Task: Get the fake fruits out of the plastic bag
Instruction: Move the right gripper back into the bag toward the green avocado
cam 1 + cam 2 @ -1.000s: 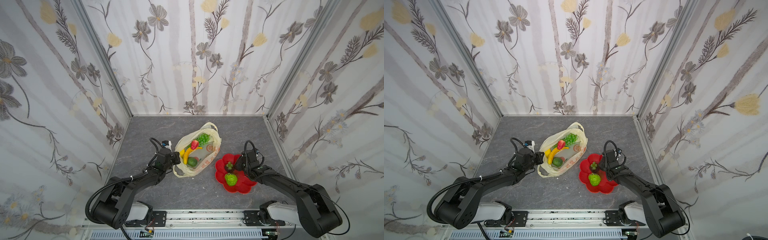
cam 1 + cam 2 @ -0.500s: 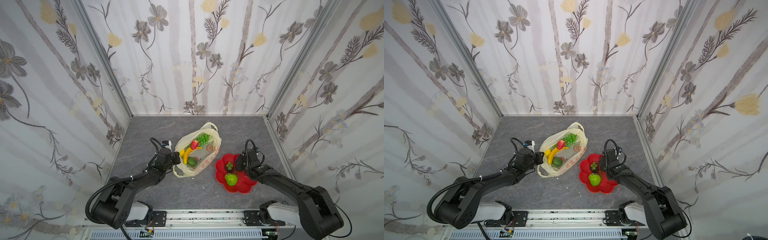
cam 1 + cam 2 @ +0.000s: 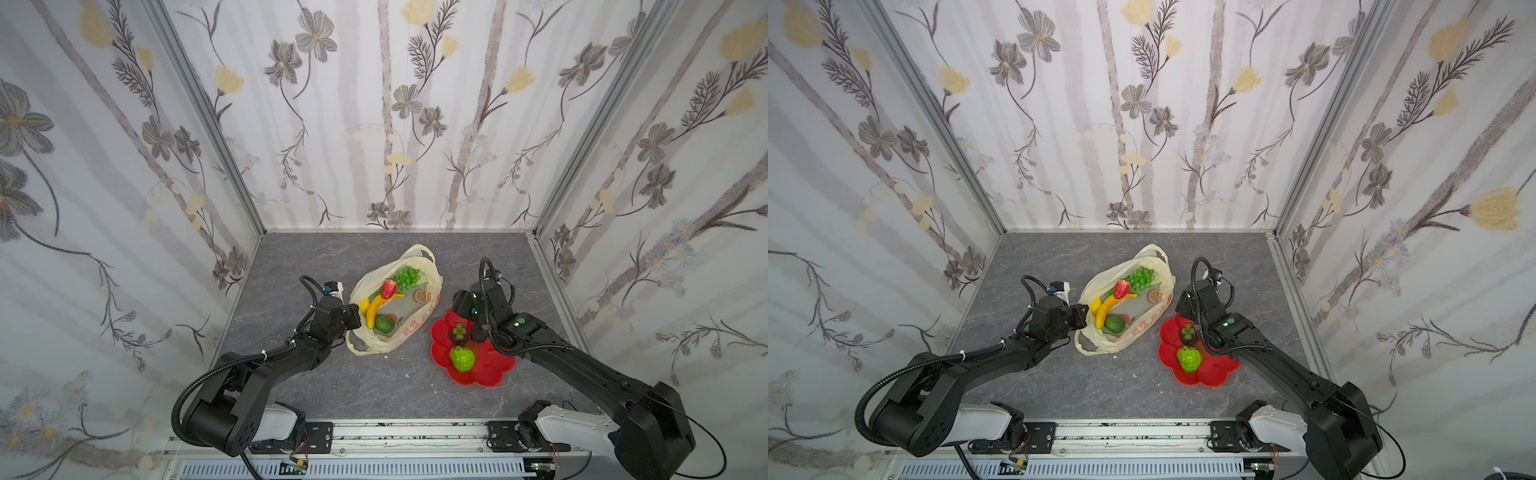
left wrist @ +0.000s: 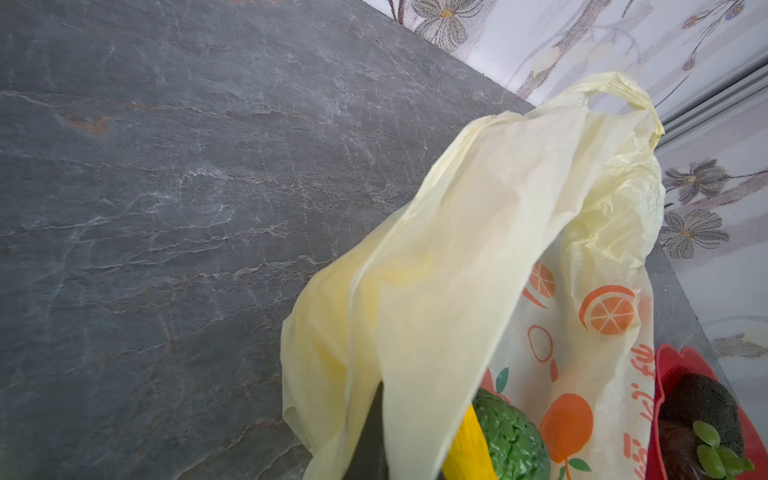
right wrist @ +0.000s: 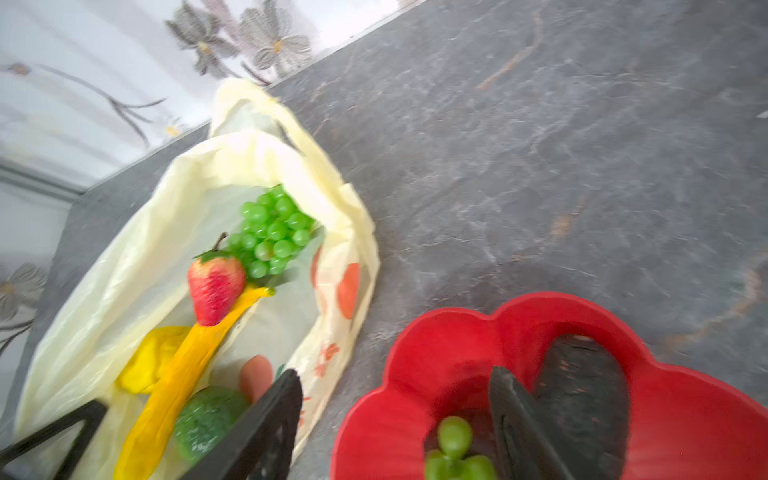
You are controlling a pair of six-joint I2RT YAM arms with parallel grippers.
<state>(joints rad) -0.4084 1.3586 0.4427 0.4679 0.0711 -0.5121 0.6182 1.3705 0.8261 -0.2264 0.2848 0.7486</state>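
The pale-yellow plastic bag [image 3: 419, 305] lies open mid-table in both top views. Inside it are green grapes [image 3: 406, 277], a red strawberry [image 3: 389, 289], a yellow banana [image 3: 375, 311], a yellow orange [image 3: 364, 304] and a green avocado [image 3: 384, 323]. My left gripper [image 3: 353, 316] is shut on the bag's left rim, holding the film [image 4: 436, 316] up. My right gripper [image 5: 395, 428] is open and empty, hovering over the gap between the bag and the red plate [image 3: 494, 370]. The plate holds a mangosteen [image 3: 459, 333], a custard apple [image 3: 462, 360] and a dark fruit [image 5: 582, 386].
Patterned walls [image 3: 386, 124] close in the grey stone table [image 3: 374, 386] at the back and both sides. A metal rail [image 3: 407, 432] runs along the front edge. One of the bag's loop handles [image 3: 419, 251] points toward the back wall, the other toward the front left.
My right gripper has moved off the plate's middle, back and left toward the bag, its jaws a little wider. The left gripper and the bag have not moved.
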